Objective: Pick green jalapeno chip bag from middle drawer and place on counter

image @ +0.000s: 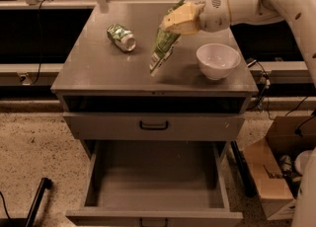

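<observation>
Dangling from fingers (178,20), chip bag (162,49), over counter (94,68)

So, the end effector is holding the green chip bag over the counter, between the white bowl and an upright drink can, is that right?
Not quite: the camera view shows the drink can lying on its side, not upright. Otherwise yes: the end effector holds the green chip bag over the counter, between that can and the white bowl.

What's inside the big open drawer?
The middle drawer shows only bare grey floor; its back end hides under the closed drawer above. The green chip bag hangs from the tool over the counter.
</observation>
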